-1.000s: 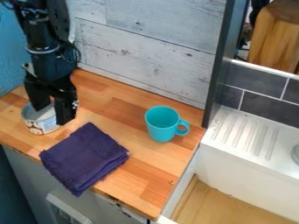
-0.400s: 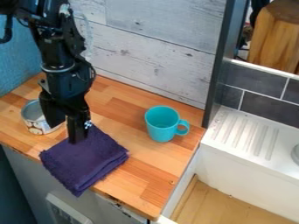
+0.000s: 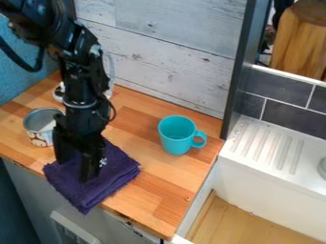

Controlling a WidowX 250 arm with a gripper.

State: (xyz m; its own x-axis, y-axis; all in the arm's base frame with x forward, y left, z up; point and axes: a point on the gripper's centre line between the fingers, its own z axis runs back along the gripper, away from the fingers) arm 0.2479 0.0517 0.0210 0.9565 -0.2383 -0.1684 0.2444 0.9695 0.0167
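The wood-topped counter (image 3: 162,178) spreads below a pale plank wall. Over its left part hangs the black arm (image 3: 79,83), its gripper (image 3: 74,169) pointing down at the folded purple cloth (image 3: 119,164) near the counter's front edge. The fingers are spread apart (whether they touch the fabric, I cannot tell). A turquoise mug (image 3: 175,137) stands upright, right of the cloth; an open can (image 3: 38,138) sits just beside the cloth, on the left.
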